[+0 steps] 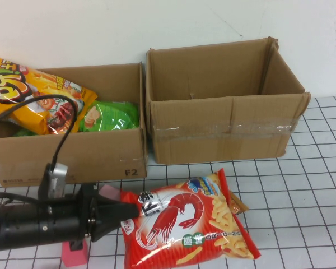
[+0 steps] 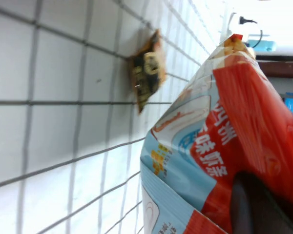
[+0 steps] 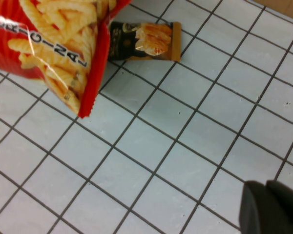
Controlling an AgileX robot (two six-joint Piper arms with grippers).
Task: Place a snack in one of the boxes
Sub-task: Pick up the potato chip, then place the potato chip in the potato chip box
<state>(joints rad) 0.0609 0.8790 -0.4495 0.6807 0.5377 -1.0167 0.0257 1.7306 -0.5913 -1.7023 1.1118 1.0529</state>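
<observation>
Nearest the robot, the left gripper (image 1: pixel 131 210) reaches in low across the front of the table, its dark fingers closed on the edge of the red shrimp-cracker bag (image 1: pixel 187 227), a glossy, crinkled foil pillow printed with a shrimp and pale ridged sticks; in the left wrist view the bag (image 2: pixel 224 146) fills the near side with a black finger (image 2: pixel 261 207) pressed on it. Under the arm stands a small pink block (image 1: pixel 75 252). The right gripper (image 3: pixel 271 207) shows only as a dark blurred tip over bare tiles in its own wrist view (it is shut on nothing). Just beside the red bag's far corner lies a small flat brown snack packet (image 3: pixel 144 41). The surface is a white sheet with a dark square grid (image 1: pixel 302 196). Farther back stand two plain corrugated cardboard boxes side by side: the left box (image 1: pixel 73 157) holds an orange chip bag (image 1: pixel 31 92) and a green bag (image 1: pixel 109 115), the right box (image 1: pixel 224 131), taped across its front, stands open. Behind them is a plain white wall (image 1: pixel 157 22)
</observation>
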